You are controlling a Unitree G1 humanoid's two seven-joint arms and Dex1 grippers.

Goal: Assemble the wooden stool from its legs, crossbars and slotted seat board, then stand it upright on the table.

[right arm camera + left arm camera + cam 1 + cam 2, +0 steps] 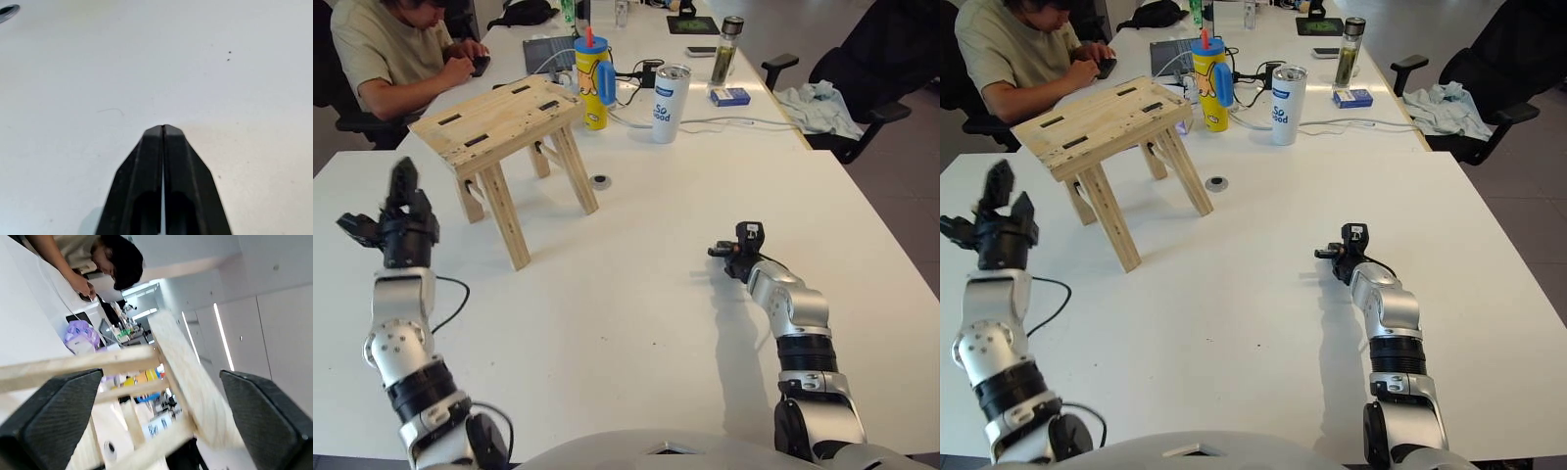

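Pale wooden four-legged stool (499, 122) stands assembled and upright at 11 o'clock on white worktop (636, 323). Left hand (379, 201) open, empty, at stool's 8 o'clock, apart. Right hand (717, 252) closed on nothing, at 4 o'clock. Judged: final placing not done; next, turn the stool and shift it farther back.

White rectangular surface (636, 333), matt finish: lower and middle of the frame. Small round silver grommet (600, 181) set into it, centre left.
Second white surface (764, 103), butted against the far edge of the first: upper centre.
Black office chair (881, 59) with armrests: upper right; crumpled pale blue-green cloth (818, 106) lying on it.
Grey floor (901, 206): right edge.
Left wrist view: white ceiling panels (288, 333), right side; narrow bright light strip (222, 335), middle right.
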